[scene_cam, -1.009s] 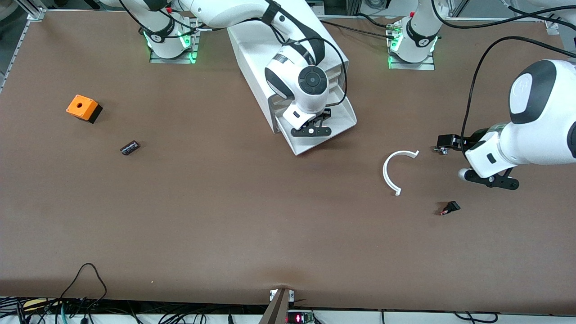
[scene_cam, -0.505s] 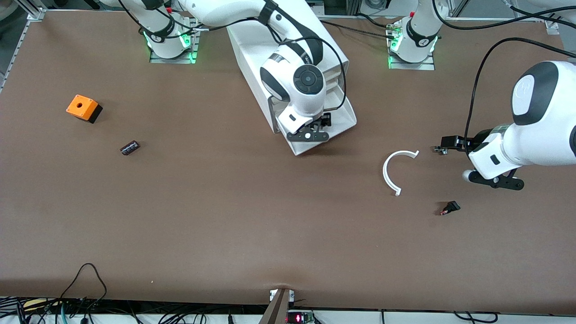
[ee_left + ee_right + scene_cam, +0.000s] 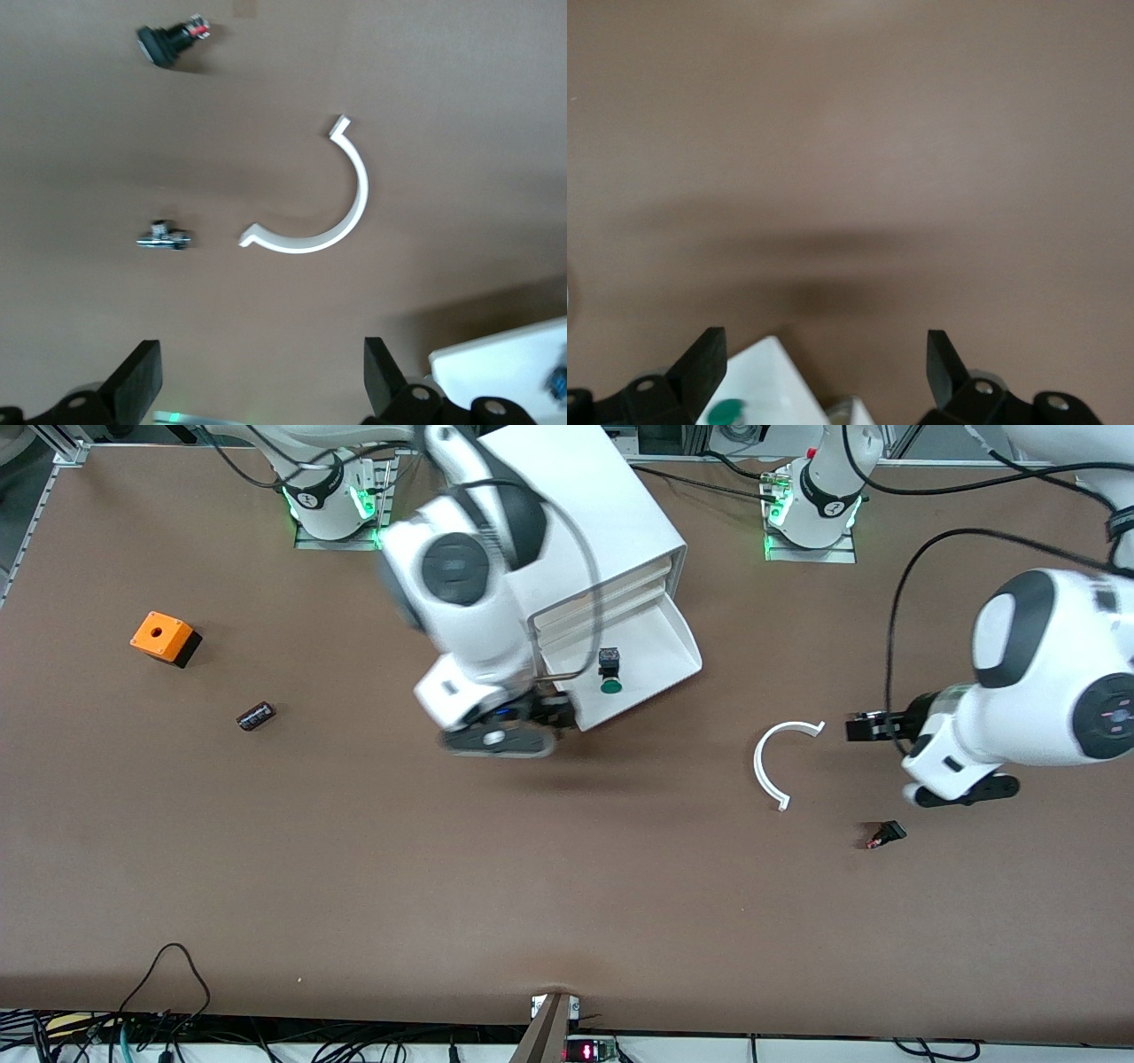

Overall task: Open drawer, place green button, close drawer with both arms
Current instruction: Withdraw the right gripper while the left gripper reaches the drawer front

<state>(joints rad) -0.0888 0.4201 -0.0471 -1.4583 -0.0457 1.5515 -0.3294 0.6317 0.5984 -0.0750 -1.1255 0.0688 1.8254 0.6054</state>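
The drawer (image 3: 651, 646) is the lowest one of the white cabinet (image 3: 585, 505) and stands pulled out. The button (image 3: 609, 670) lies in it, black body and green cap, near its front edge. My right gripper (image 3: 500, 740) is open and empty over the table beside the drawer's front corner, toward the right arm's end. Its wrist view shows that drawer corner (image 3: 766, 381) and the green cap (image 3: 726, 413) between its fingers (image 3: 704, 363). My left gripper (image 3: 966, 790) is open and empty over the table near the left arm's end; the left wrist view (image 3: 257, 381) shows its spread fingers.
A white arc (image 3: 764, 766) lies between the drawer and the left gripper, also in the left wrist view (image 3: 350, 208). A small black and red part (image 3: 886, 834) lies nearer the camera. A small metal piece (image 3: 164, 237) lies beside the arc. An orange cube (image 3: 162, 636) and a dark cylinder (image 3: 255, 715) lie toward the right arm's end.
The right gripper was over the drawer; it has swung off it toward the right arm's end, and the button now lies uncovered in the drawer. The left arm shifted slightly.
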